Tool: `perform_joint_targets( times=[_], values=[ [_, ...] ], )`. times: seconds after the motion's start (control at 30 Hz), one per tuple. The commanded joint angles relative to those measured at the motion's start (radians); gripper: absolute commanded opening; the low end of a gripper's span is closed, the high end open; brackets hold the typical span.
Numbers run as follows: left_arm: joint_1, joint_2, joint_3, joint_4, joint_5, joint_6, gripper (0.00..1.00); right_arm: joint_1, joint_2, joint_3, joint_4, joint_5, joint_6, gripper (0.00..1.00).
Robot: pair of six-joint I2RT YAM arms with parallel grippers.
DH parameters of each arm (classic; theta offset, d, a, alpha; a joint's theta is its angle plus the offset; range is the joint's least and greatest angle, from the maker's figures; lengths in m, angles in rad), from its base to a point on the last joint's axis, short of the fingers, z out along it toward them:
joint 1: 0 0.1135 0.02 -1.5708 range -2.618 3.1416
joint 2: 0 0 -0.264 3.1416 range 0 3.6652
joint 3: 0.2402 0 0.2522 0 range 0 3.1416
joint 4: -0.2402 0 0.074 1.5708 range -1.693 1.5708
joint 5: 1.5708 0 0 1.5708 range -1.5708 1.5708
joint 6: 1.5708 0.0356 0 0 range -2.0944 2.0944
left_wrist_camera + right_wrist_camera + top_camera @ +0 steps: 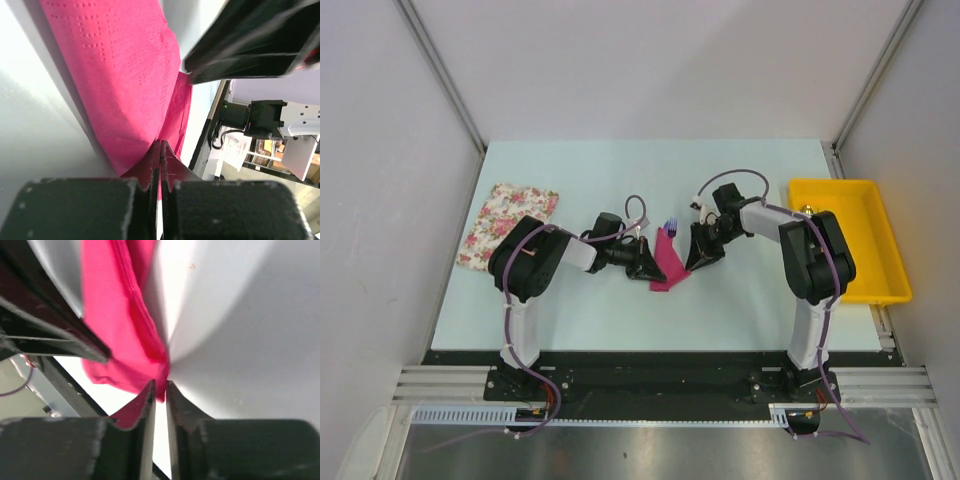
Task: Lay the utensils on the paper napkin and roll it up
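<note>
The left gripper [160,149] is pressed together on one edge of the paper napkin [670,266]. The right gripper [160,387], nearly closed, has let go of the opposite edge, with the bunched paper between them on the tabletop [620,170]. A purple fork [669,226] pokes its tines out just beyond both.

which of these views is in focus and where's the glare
Top external: sharp and evenly lit, paper napkin and purple fork crisp. Left wrist: the napkin's embossed dots are sharp, the left claw up close is soft, table washed pale. Right wrist: soft all over, napkin edges smeared, table blown out white.
</note>
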State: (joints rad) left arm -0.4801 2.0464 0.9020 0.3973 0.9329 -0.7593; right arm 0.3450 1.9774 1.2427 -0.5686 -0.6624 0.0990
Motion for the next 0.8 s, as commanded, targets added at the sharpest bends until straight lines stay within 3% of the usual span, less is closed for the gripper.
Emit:
perform_joint_targets(
  times=[0.0, 0.33, 0.63, 0.77],
  values=[
    [0.017, 0.024, -0.011, -0.006, -0.036, 0.038, 0.00, -0.015, -0.124, 0.073, 0.057, -0.054, 0.094, 0.23],
    [0.017, 0.017, -0.008, -0.012, -0.031, 0.069, 0.01, 0.054, -0.063, 0.018, 0.341, -0.151, 0.379, 0.23],
    [0.017, -0.009, -0.018, 0.037, 0.030, 0.091, 0.09, 0.054, 0.066, -0.068, 0.435, -0.115, 0.407, 0.17],
    [0.017, -0.054, -0.060, 0.182, 0.092, 0.016, 0.21, 0.048, 0.106, -0.081, 0.428, -0.091, 0.369, 0.15]
  ],
)
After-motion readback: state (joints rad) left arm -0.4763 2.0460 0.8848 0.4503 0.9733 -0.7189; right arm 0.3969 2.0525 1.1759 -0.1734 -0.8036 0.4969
